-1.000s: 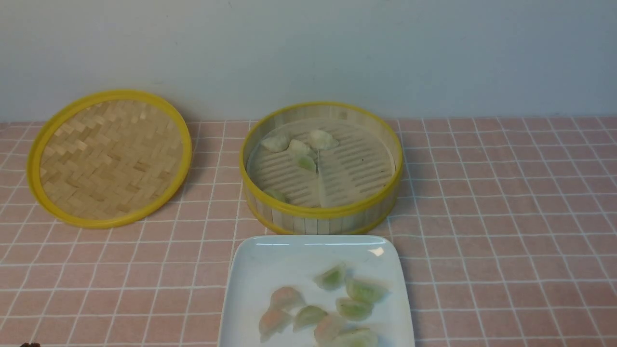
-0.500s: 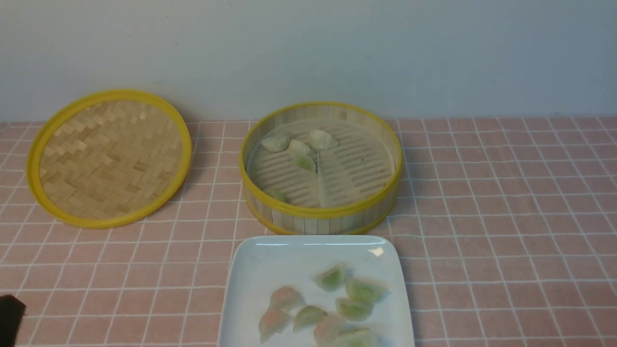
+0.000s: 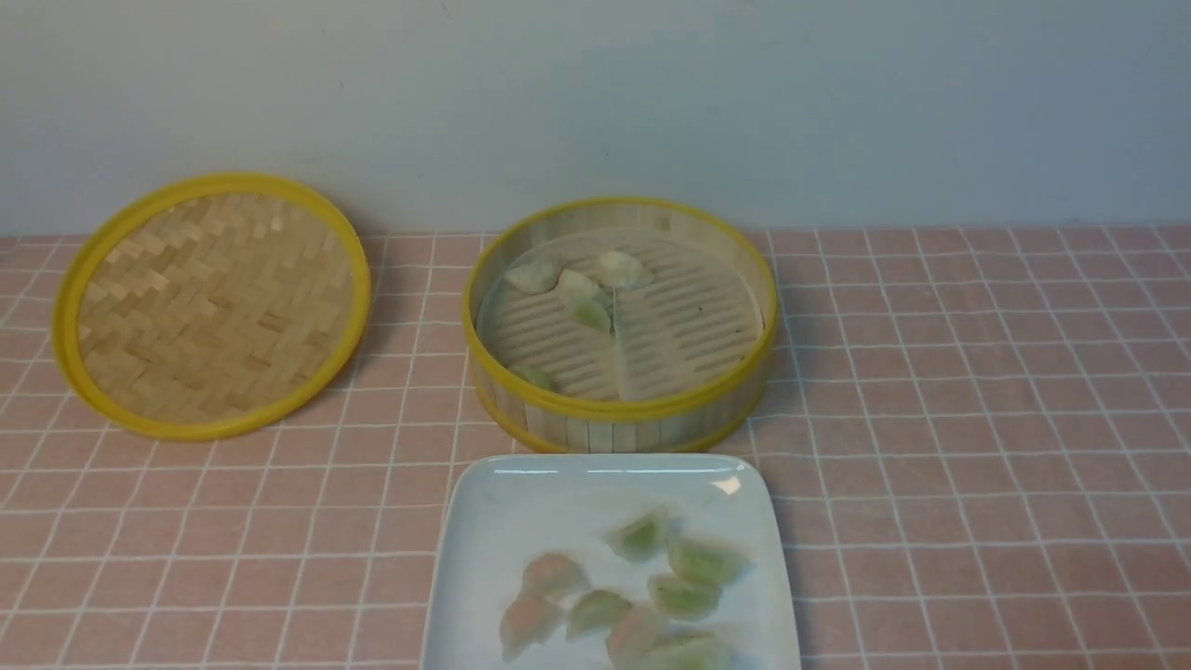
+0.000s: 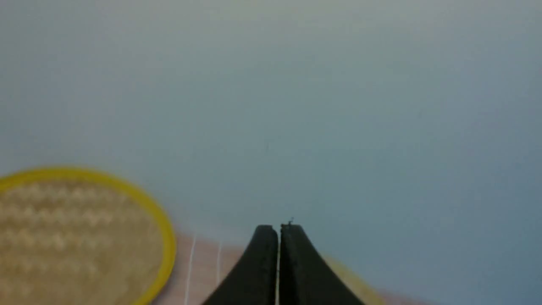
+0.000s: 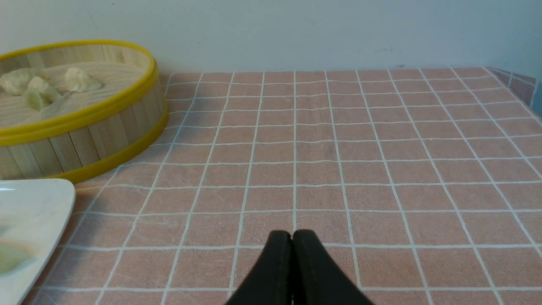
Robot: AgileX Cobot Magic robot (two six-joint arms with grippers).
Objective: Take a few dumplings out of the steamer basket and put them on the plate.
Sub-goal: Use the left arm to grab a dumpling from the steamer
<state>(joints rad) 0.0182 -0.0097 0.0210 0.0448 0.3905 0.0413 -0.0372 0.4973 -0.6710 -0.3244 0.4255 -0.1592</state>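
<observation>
In the front view, the dark shape at the desk's (image 3: 977, 419) near left corner is no longer showing. Dumplings (image 3: 684, 596) are lying on the plate (image 3: 521, 512) at the near edge. Others are sitting in the steamer basket (image 3: 622, 409) just behind it, beside the lid (image 3: 212, 305).

In the left wrist view, the left claw (image 4: 279, 231) is holding its fingers pressed together, gripping nothing.

In the right wrist view, the right claw (image 5: 292, 237) is doing likewise over the desk, right of the basket.

Three cameras, all facing the back wall (image 3: 651, 93).
The front view looks forward and slightly down over the pink checked tablecloth (image 3: 977, 419), cropping the near white plate (image 3: 521, 512). The right wrist view sits low, close to the cloth, behind the right gripper (image 5: 292, 237); it shares the steamer basket (image 5: 84, 140) and a plate corner. The blurred left wrist view, over the left gripper (image 4: 279, 231), shares the woven lid (image 4: 76, 237).
</observation>
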